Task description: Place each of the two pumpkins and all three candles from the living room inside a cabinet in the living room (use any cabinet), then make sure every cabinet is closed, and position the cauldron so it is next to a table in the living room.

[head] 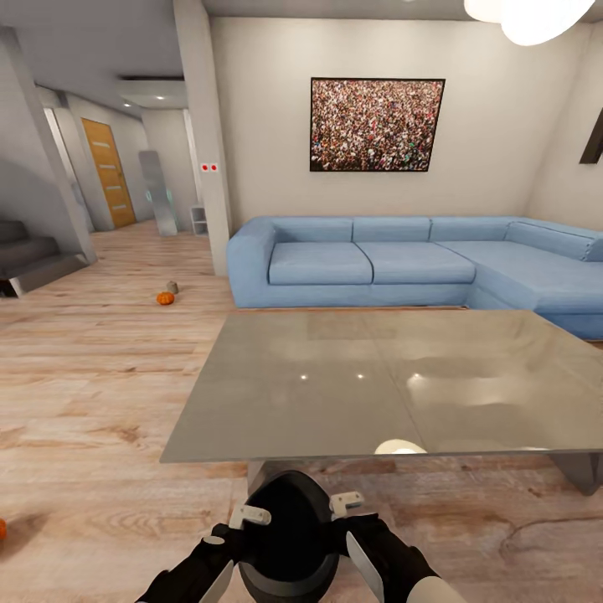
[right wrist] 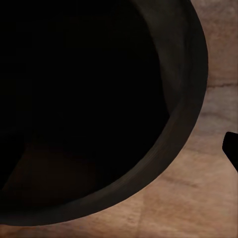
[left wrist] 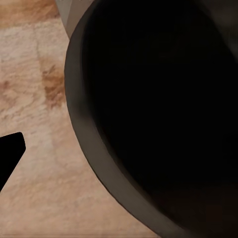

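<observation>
Orange pumpkin (head: 165, 297) and grey candle (head: 172, 287) lie far left on open wood floor (head: 84, 402). Left claw (head: 228, 529) and right claw (head: 356, 517) clasp the black cauldron (head: 289, 536) just beside the grey table (head: 394, 377) edge; finger spread unclear.

Cauldron (head: 289, 536) before table (head: 335, 402), sofa (head: 402, 264) behind
</observation>
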